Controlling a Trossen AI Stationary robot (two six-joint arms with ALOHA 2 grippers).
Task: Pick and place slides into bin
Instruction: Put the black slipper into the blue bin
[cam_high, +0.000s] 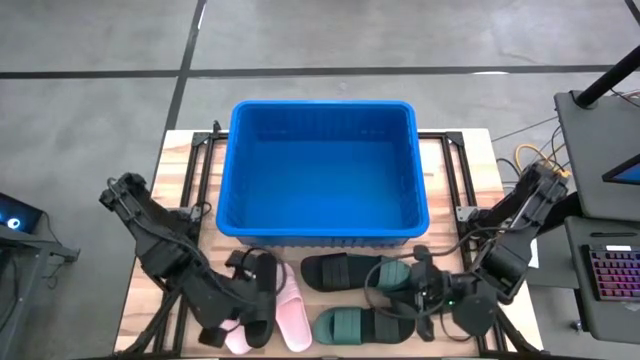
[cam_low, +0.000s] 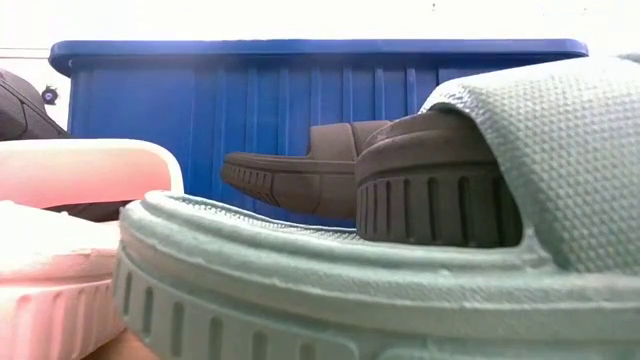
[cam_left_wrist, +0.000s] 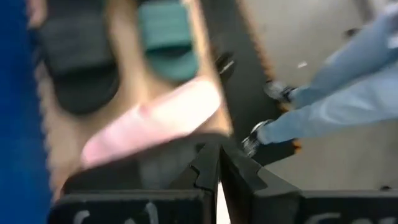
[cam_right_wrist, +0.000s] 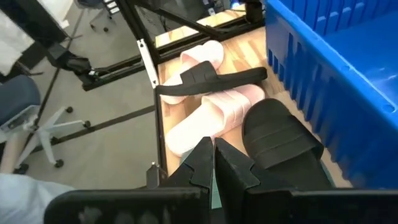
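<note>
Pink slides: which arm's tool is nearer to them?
Left. The left tool is right beside the pink slides, over a black slide. The right tool is across the table, by the green slides.

Both arms (cam_high: 165, 250) were dark, built of blocky jointed segments with black cables looped alongside. The left gripper (cam_left_wrist: 219, 177) and right gripper (cam_right_wrist: 214, 163) each had two black angular fingers with stepped, notched inner edges.
</note>
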